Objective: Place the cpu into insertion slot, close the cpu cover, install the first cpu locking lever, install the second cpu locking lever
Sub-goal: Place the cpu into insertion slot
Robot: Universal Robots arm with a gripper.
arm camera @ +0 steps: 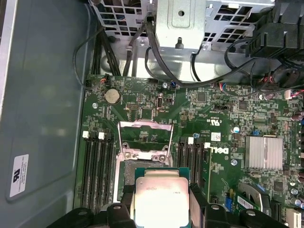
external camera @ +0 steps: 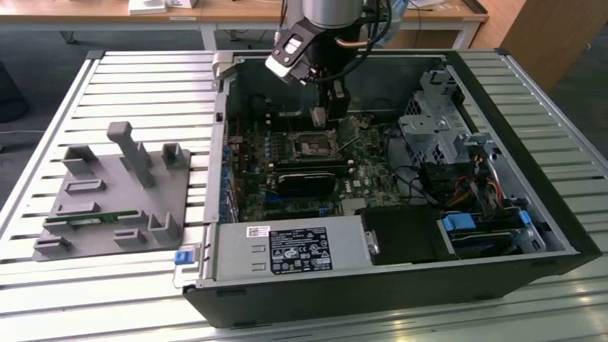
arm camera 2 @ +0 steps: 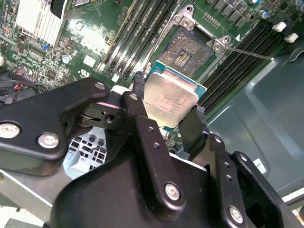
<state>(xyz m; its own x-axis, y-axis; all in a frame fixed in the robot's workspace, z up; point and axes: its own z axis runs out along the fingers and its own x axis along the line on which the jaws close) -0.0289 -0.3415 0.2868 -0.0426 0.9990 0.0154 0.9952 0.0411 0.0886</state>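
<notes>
Surface: a slatted metal table (external camera: 124, 78) in a room with carpet floor and wooden desks (external camera: 238, 11) along the back. On the table lies an open black computer case (external camera: 380, 285), side panel off. On the exterior view's left, a grey holder block (external camera: 105, 192) with upright pegs and slots sits just beside the case.

Inside the case: a green circuit board (arm camera: 213, 109), a long black card (external camera: 309, 178), a metal drive cage (external camera: 432, 135) towards the exterior view's right, and a silver box (external camera: 285, 249) with labels along the near wall.

Arm (external camera: 328, 14): it comes down from the top of the exterior view into the case, wrist pointing down, claw (external camera: 323, 117) low over the board near the socket (external camera: 314, 144).

Claw (arm camera 2: 168, 102): two black fingers (arm camera 2: 137, 92) clamped on opposite edges of the chip (arm camera 2: 171, 99), pale metal top facing the wrist cameras.

Chip (arm camera: 156, 199) and socket (arm camera: 126, 173): in both wrist views the chip hangs over one edge of the socket and partly hides it. It is held in the claw, not seated. The socket (arm camera 2: 187, 50) shows its dark contact field open.

Cover plate (arm camera: 142, 125): swung up and back from the socket, with the board showing through its window. A thin wire lever (arm camera 2: 247, 52) sticks out from the socket's corner, unlatched.
</notes>
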